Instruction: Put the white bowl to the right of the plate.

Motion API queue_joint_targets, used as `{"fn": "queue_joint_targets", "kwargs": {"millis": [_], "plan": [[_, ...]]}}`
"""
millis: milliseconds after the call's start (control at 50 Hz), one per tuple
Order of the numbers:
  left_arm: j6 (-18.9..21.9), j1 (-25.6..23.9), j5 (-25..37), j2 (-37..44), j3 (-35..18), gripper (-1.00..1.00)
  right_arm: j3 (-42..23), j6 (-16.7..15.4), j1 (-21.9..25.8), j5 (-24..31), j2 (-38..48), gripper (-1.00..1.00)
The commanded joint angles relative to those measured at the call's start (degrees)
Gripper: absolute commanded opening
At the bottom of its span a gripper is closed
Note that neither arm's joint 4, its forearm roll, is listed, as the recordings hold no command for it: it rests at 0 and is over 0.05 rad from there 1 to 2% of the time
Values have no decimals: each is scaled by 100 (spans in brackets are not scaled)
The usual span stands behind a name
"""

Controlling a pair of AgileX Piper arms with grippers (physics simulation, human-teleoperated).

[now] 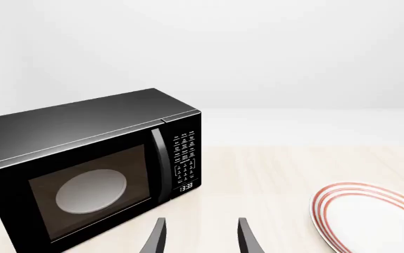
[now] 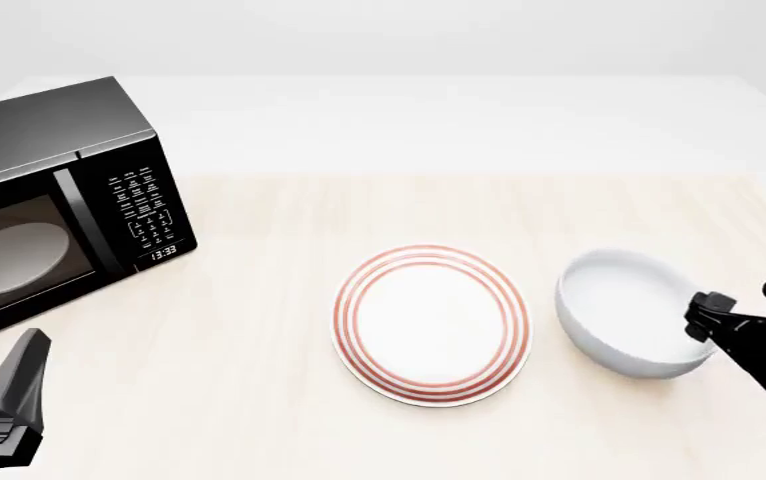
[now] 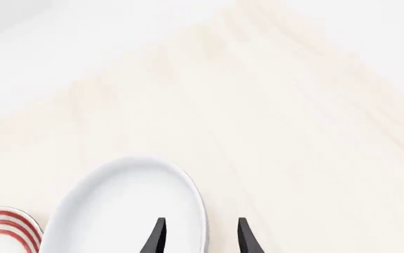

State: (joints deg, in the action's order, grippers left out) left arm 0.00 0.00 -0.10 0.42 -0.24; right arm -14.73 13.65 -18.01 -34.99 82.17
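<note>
Our right gripper (image 3: 199, 236), spread, straddles the white bowl's (image 2: 630, 310) right rim, the bowl resting just right of the plate (image 2: 433, 323).

In your front view the microwave (image 2: 56, 190) runs off the left edge, and its keypad labels are too small to read. Your left tool (image 2: 3, 415) is cut by the bottom left corner, the right tool (image 2: 743, 320) by the right edge. It hides the near right rim of the white bowl (image 2: 623, 310). The right wrist view shows only a sliver of the plate (image 3: 5, 226).
</note>
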Motion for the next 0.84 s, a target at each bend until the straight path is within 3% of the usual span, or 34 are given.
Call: {"fn": "queue_joint_targets", "kwargs": {"millis": [20,280,420,480,520,560,600,640,740,760,840], "plan": [[0,0,0,0,0,100,24,-93,108,1260,-1698,100],[0,0,0,0,0,100,4,-67,230,2380,-3517,100],[0,0,0,0,0,100,294,-40,304,2357,-4134,100],[0,0,0,0,0,100,525,-57,307,2304,-4597,100],[0,0,0,0,0,100,628,-36,377,2753,-5428,100],[0,0,0,0,0,100,719,-356,492,2606,-5457,100],[0,0,0,0,0,100,807,-266,674,2738,-5727,100],[0,0,0,0,0,100,819,-542,680,2760,-5732,100],[0,0,0,0,0,100,885,-551,860,2712,-5732,100],[0,0,0,0,0,100,849,-723,956,3090,-6133,100],[0,0,0,0,0,100,967,-777,1170,3252,-6346,100]]}}
